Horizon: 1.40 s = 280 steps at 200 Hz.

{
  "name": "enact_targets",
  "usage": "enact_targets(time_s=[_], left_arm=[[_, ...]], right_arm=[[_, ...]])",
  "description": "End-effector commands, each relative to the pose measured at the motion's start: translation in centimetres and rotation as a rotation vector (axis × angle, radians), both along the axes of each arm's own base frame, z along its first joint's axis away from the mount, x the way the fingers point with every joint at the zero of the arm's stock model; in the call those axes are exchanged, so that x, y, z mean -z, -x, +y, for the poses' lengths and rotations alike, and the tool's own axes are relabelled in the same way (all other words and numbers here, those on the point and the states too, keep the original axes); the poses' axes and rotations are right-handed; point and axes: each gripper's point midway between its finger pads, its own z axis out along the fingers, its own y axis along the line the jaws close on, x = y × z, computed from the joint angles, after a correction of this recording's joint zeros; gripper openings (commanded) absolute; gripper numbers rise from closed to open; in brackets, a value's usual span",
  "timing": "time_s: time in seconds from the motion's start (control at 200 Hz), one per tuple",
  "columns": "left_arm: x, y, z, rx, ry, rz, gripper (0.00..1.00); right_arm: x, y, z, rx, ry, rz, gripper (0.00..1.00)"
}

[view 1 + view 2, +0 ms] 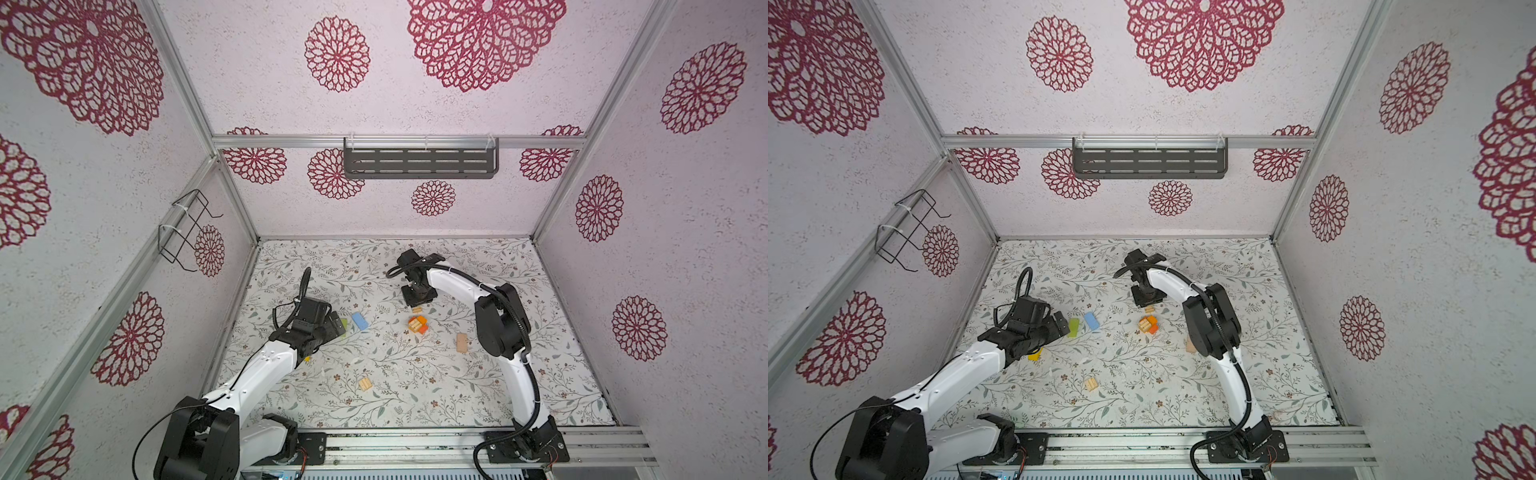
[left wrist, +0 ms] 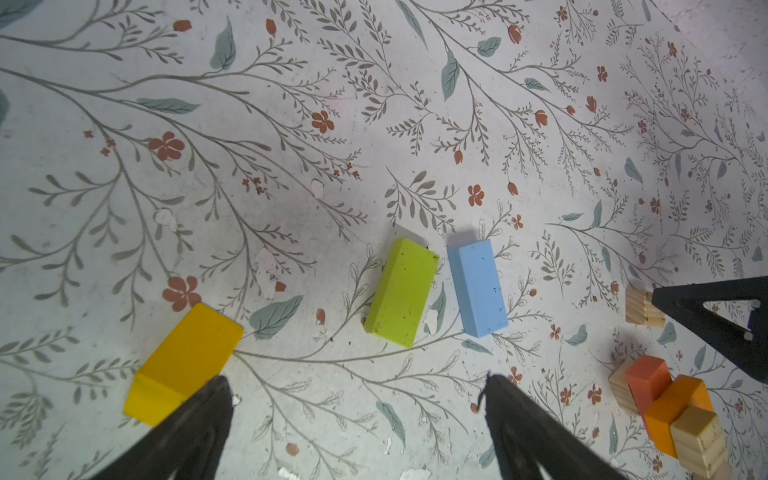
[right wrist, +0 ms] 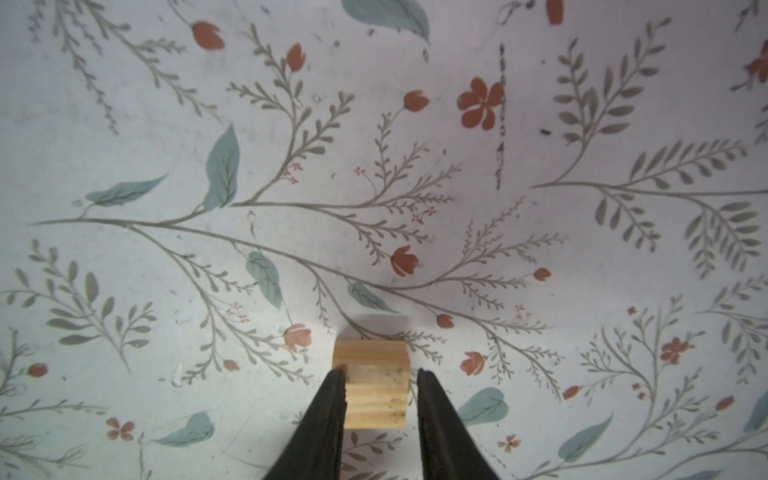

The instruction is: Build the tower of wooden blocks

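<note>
Scanning left to right. Left end effector (image 2: 355, 379) is hanging wide open over the table (image 1: 540, 374), holding nothing. Yellow block (image 2: 187, 353) is lying right at one finger; I can't tell whether they're touching. Green block (image 2: 403, 291) and blue block (image 2: 478, 286) are lying flat just ahead of the open jaws, side by side but apart, with long axes roughly parallel and pointing away from the end effector. A loose grooved tan square (image 1: 365, 384) is sitting alone nearer the front rail.

Mid-table, the wood block tower (image 1: 417, 324) is standing as a low start: orange-red and orange blocks with tan pieces against and on top of them.

Right end effector (image 3: 378, 372) is sitting narrow, straddling a small tan block (image 3: 374, 386) that's resting on the table. Its grooves are running finger to finger. One finger is touching it and a thin gap is showing at the other, so I can't tell whether the grip is made.

Key relation: the tower is lying near that tan block, on the side toward the arm bases. The right arm is clearly the nearer one, so judging the coming move as a short lift and pull-back onto the stack.

A long tan block (image 1: 461, 343) is lying further right, partly behind the right arm.

No readable labels or writing anywhere.
</note>
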Motion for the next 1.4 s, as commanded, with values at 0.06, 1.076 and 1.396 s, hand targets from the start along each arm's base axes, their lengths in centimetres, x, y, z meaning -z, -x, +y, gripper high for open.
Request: enact_targets(time_s=[0.06,1.076,1.396], left_arm=[[0.1,-0.3,0.3,-0.009,0.000,-0.008,0.97],[0.4,-0.4,0.1,-0.004,0.004,-0.001,0.97],[0.4,-0.4,0.0,0.000,0.011,-0.003,0.97]], right_arm=[[-1.3,-0.2,-0.2,0.003,0.016,-0.012,0.52],[2.8,1.0,0.0,0.025,0.000,0.062,0.46],[0.0,0.5,-0.6,0.031,0.022,0.008,0.28]])
